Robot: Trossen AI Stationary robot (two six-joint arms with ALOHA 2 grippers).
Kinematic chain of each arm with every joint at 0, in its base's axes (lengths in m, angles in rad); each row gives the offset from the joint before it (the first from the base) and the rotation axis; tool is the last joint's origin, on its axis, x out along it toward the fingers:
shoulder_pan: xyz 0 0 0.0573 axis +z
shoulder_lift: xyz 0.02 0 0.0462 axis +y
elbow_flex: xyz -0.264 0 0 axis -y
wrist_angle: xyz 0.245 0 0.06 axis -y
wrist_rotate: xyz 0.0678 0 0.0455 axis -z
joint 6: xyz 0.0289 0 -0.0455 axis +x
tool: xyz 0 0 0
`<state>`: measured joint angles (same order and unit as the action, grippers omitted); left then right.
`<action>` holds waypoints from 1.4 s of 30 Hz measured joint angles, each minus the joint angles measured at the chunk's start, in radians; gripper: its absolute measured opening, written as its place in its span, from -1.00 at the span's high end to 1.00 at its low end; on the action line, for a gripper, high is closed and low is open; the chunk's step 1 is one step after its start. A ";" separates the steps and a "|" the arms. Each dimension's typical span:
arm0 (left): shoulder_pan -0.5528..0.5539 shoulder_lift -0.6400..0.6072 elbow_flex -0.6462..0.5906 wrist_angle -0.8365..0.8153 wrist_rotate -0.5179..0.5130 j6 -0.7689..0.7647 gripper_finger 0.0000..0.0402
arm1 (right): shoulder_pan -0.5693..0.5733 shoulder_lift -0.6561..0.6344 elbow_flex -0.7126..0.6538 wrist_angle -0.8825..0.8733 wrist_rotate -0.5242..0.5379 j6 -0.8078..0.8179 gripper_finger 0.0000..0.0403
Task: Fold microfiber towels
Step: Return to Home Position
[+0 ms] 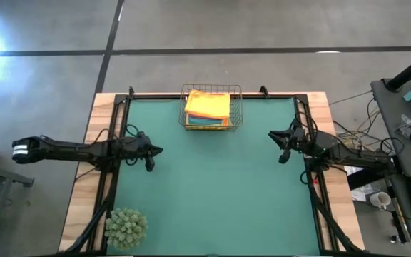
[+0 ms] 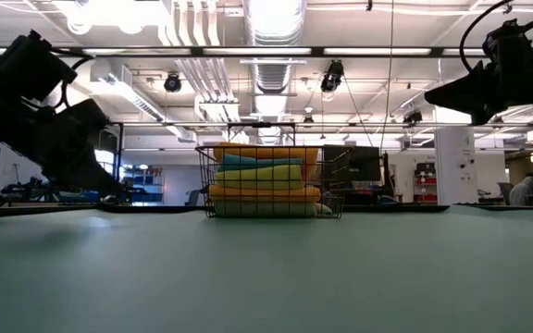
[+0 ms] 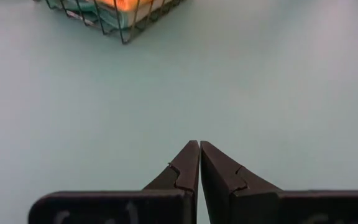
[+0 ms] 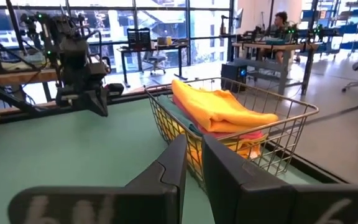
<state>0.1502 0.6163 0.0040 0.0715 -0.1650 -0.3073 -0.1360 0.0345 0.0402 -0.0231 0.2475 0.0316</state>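
— Where is the left arm?
— Well to the left of the wire basket (image 1: 235,108) and a little forward of it. The left gripper (image 3: 199,144) has its fingers pressed together on nothing, above the bare table (image 1: 212,203).
— And the cloths?
— The microfiber towels (image 1: 207,105) lie folded in a stack inside the basket. An orange one is on top, with teal, yellow and pink edges showing beneath. No cloth shows anywhere outside the basket.
— And to the right of the basket?
— The right gripper (image 4: 193,142) hangs there, facing the basket, its fingers all but together and empty.
— So what is left to do?
— Of the folding, seemingly nothing. The exact count in the stack cannot be read, but the job looks finished, apart from the arms parking.
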 joint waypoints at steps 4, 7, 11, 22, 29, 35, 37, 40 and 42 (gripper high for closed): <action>0.000 0.028 0.000 -0.001 0.000 0.000 1.00 | 0.000 0.000 0.000 0.001 0.000 0.020 0.79; 0.000 0.011 0.000 -0.016 0.000 0.000 1.00 | 0.000 0.000 0.000 0.001 0.000 0.020 0.79; 0.000 -0.077 0.000 -0.015 0.000 0.000 1.00 | 0.000 0.000 0.001 0.001 0.000 0.020 0.79; 0.000 -0.412 0.000 -0.005 0.000 0.000 1.00 | 0.000 0.000 0.002 0.002 0.000 0.020 0.79; 0.000 -0.564 0.000 -0.008 0.000 0.000 1.00 | 0.000 0.000 0.002 0.002 0.000 0.020 0.79; -0.001 -0.593 0.000 0.041 0.001 0.000 1.00 | 0.000 0.001 0.002 0.001 -0.001 0.020 0.79; -0.002 -0.593 0.000 0.021 0.000 0.000 1.00 | 0.000 0.001 0.002 0.001 -0.001 0.020 0.79; -0.003 -0.593 0.000 0.026 0.000 0.000 1.00 | 0.000 0.001 0.002 0.000 -0.001 0.020 0.79; -0.006 -0.593 0.000 0.024 0.000 0.000 1.00 | 0.000 0.001 0.002 0.000 -0.001 0.020 0.79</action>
<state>0.1444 0.0231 0.0040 0.0955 -0.1650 -0.3073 -0.1359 0.0357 0.0425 -0.0231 0.2469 0.0521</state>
